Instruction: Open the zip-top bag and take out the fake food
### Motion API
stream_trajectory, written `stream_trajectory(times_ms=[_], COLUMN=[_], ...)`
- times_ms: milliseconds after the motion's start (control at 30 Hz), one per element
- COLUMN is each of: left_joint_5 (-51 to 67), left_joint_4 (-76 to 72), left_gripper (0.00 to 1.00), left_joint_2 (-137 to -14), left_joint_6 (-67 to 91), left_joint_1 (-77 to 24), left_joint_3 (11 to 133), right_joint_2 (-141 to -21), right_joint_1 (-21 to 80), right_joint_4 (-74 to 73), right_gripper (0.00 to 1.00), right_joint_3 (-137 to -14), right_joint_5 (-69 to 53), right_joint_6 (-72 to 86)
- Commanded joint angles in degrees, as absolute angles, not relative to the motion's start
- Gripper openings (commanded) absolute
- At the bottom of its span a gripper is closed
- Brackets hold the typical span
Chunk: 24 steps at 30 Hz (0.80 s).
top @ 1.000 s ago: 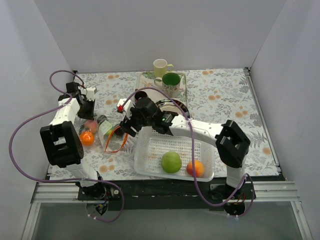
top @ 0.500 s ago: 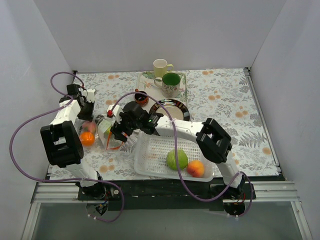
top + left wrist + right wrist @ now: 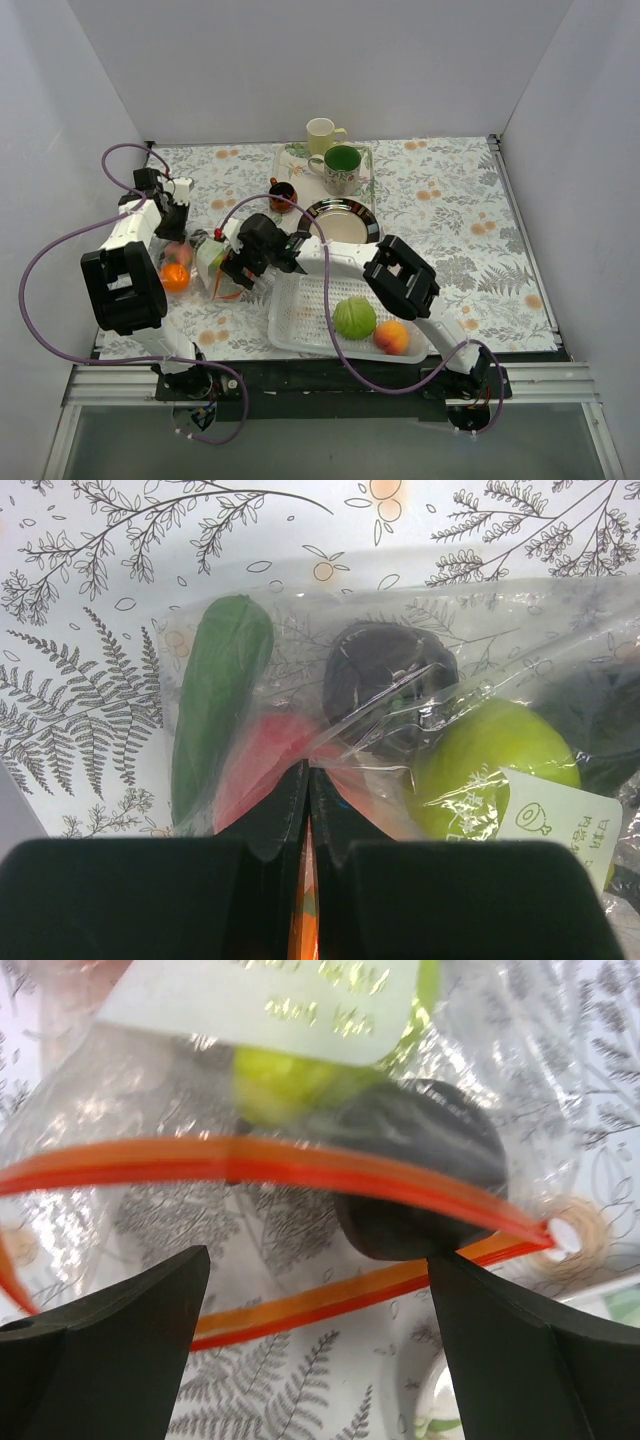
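Currently my left claw (image 3: 307,776) is clenched on the clear plastic of the zip-top bag (image 3: 214,264), which lies on the bench (image 3: 450,200) just left of the white basket (image 3: 300,300). My right claw (image 3: 318,1260) is spread wide at its orange zip strip (image 3: 300,1160), with a green pear (image 3: 490,760) and a dark plum (image 3: 420,1160) inside the bag.

Left gripper (image 3: 307,780) pinches its fingers tight together on the zip-top bag (image 3: 300,610), an orange sliver showing between them. Inside the plastic: long green piece (image 3: 218,700), dark plum (image 3: 385,680), green pear (image 3: 490,760) (white sticker (image 3: 560,825) beside it), pinkish-red piece (image 3: 262,765). Fern-print cloth (image 3: 80,700) underneath.
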<state>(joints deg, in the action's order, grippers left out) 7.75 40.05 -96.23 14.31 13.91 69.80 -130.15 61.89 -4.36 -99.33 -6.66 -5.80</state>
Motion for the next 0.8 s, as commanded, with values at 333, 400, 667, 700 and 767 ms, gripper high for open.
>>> stream_trajectory(times_ms=[333, 400, 667, 700, 767], left_joint_5=[15.0, 16.2, 18.1, 18.1, 18.5], left_joint_4=[45.2, 46.3, 52.4, 53.8, 58.0], left_gripper=[0.00, 0.00, 0.04, 0.06, 0.18], left_joint_2=[-95.2, -95.2, -95.8, -96.1, -97.1], left_joint_6=[9.8, 9.7, 8.3, 8.1, 7.8], left_joint_1=[14.2, 14.0, 13.1, 13.2, 13.1], left_joint_3=[70.4, 70.5, 73.6, 75.7, 78.8], right_joint_2=[-136.1, -136.5, -135.0, -134.3, -133.9], right_joint_1=[61.3, 61.3, 61.4, 61.5, 61.6], right_joint_4=[7.6, 8.9, 19.6, 20.4, 20.9], right_gripper=[0.98, 0.98, 0.98, 0.98, 0.96], right_joint_3=[-104.7, -104.2, -97.8, -97.2, -96.3], right_joint_5=[-1.9, -1.5, 2.9, 3.4, 3.9], right_joint_6=[-5.3, -5.2, -5.7, -5.5, -5.6])
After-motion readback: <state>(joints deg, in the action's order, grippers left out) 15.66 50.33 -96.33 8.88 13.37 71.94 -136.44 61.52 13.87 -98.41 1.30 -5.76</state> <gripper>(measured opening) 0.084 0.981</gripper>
